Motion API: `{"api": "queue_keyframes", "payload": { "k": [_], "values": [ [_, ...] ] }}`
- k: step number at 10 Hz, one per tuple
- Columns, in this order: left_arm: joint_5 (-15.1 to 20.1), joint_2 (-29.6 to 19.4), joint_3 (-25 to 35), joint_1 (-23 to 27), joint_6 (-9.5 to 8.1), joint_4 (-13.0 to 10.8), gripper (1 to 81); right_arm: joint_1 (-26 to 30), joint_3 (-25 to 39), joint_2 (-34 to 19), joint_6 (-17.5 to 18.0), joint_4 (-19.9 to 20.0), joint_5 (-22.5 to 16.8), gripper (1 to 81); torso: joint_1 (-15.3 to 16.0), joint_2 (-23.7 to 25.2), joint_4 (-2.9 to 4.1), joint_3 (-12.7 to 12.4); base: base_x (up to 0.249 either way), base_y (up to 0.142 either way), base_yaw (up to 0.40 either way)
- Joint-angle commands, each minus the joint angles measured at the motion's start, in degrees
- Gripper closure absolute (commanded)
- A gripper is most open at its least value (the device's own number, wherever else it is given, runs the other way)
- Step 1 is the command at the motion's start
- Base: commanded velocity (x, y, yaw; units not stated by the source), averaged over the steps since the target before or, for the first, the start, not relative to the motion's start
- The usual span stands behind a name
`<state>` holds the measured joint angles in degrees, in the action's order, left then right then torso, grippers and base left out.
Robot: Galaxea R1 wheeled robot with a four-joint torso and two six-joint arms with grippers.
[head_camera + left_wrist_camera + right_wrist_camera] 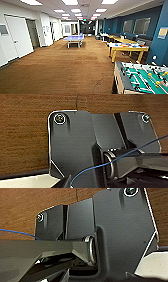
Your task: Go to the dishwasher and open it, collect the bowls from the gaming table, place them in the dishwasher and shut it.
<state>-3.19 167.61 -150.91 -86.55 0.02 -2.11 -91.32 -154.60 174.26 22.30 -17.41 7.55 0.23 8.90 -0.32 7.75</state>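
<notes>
At mid-right, we see the gaming table well ahead across carpet; bowls uncollected, grip states indeterminable.

Head view: set high on the robot, facing forward and slightly down along a long room; brown carpet fills the near ground, a table-football table sits close at the lower right, a blue table-tennis table stands far off ahead.
Left wrist view: sits close behind the arm's own dark plate, facing down at the carpet from near.
Right wrist view: likewise close behind its own plate, looking down at the carpet.
Shared: all three views take in the same brown carpet.
</notes>
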Motion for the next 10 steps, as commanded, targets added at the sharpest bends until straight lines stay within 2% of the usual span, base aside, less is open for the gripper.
{"api": "queue_keyframes", "payload": {
  "k": [1, 10],
  "values": [
    [2.58, -0.43, -0.09, 3.10, 0.06, 0.26, 1.0, 2.76, 0.62, 0.06, -0.15, -0.70, -2.18, 1.0, 0.00, 0.00, 0.00, 0.00, 0.111, 0.000, 0.000],
    [2.49, -0.25, -0.09, 3.10, 0.15, 0.18, 1.0, 2.85, 0.72, -0.03, -0.15, -0.70, -2.18, 1.0, 0.02, 0.00, 0.00, 0.00, 0.111, 0.000, 0.000]
  ]
}}
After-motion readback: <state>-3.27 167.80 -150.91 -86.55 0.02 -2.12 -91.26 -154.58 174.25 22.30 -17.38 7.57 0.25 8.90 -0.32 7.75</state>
